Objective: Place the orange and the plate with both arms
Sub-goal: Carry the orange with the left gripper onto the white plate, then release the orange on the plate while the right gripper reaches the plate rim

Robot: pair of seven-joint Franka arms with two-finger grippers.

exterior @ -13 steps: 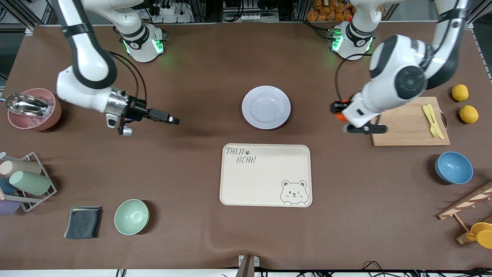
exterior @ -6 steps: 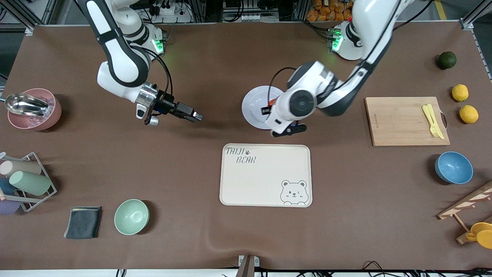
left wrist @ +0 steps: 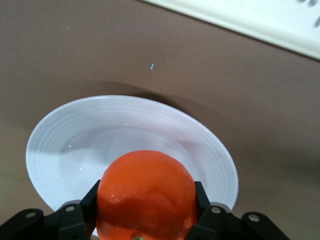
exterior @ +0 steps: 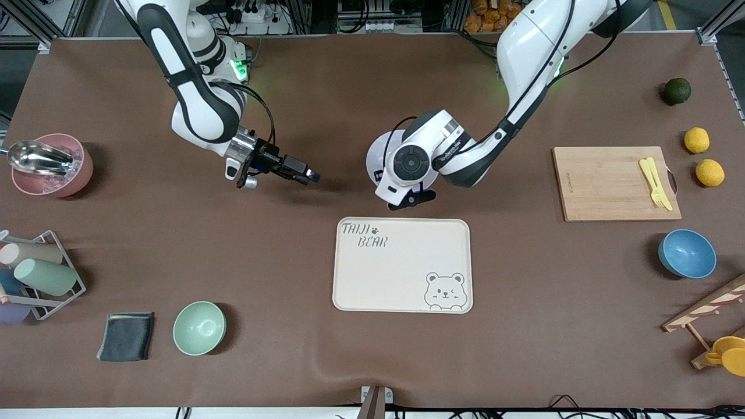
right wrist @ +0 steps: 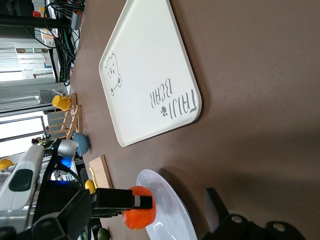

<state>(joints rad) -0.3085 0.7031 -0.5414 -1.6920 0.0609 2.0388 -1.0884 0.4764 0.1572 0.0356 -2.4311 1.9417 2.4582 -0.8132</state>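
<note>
My left gripper (left wrist: 146, 194) is shut on the orange (left wrist: 145, 172), a glossy red-orange fruit, and holds it just above the plate (left wrist: 75, 145). The pale round plate (exterior: 374, 156) lies mid-table and is mostly covered by the left arm's wrist in the front view, where the orange is hidden. The right wrist view shows the orange (right wrist: 140, 216) hanging over the plate (right wrist: 172, 212), apart from its surface. My right gripper (exterior: 310, 176) hangs open and empty over bare table beside the plate, toward the right arm's end.
A cream bear tray (exterior: 401, 265) lies nearer the front camera than the plate. Toward the left arm's end are a cutting board (exterior: 605, 183), two yellow fruits (exterior: 696, 139), a dark green fruit (exterior: 676, 91) and a blue bowl (exterior: 687, 253). A pink bowl (exterior: 49, 169), a green bowl (exterior: 199, 327) and a cup rack (exterior: 41, 273) stand toward the right arm's end.
The left arm carried the orange from beside the cutting board to over the plate. The right arm swung in toward the plate, its gripper still open.
</note>
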